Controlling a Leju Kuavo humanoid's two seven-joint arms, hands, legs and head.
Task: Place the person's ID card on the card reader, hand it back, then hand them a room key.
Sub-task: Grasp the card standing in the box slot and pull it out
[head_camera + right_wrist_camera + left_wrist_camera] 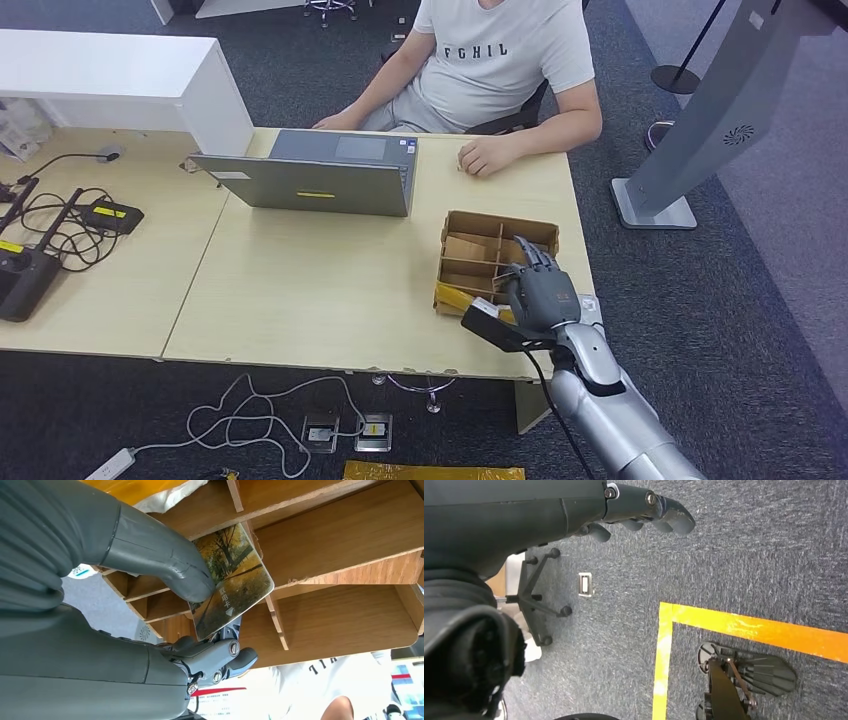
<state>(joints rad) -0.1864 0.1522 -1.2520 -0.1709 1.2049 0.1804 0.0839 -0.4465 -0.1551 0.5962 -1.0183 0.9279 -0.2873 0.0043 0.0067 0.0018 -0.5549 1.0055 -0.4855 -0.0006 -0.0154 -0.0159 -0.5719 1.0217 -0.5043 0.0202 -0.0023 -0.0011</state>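
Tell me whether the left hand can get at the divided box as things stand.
Probably not. The left hand hangs over the carpet, away from the desk, while the box sits under the right hand.

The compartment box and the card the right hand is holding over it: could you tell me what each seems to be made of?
The compartment box looks like thin wood or fibreboard: brown grain on the faces, pale raw edges on the slotted dividers, matte finish. The card, held by the right hand, looks like glossy plastic or laminate: rounded corners, a printed autumn-tree picture, and a slight sheen. Which of the two cannot be settled.
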